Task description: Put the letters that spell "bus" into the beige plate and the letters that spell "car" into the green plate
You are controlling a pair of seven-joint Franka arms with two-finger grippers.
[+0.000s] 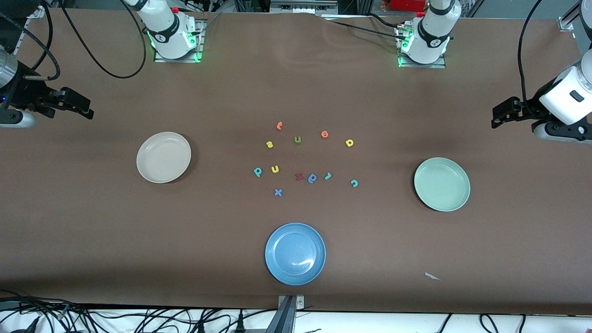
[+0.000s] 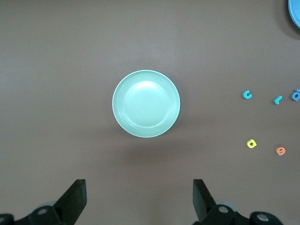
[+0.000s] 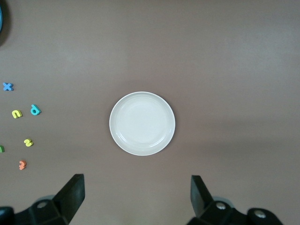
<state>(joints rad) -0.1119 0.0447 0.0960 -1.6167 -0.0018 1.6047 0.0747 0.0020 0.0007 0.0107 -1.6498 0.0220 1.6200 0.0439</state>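
Starting from nothing done, I am holding the right gripper [image 1: 85, 111] wide open and empty above the bare beige plate [image 1: 163, 157], all twelve letters [image 1: 274, 169] lying mid-table between plates, then the bare green plate [image 1: 442, 184], left gripper [image 1: 498, 121] likewise open, empty.

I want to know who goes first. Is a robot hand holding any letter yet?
No. The left gripper and right gripper are both open and hold nothing.
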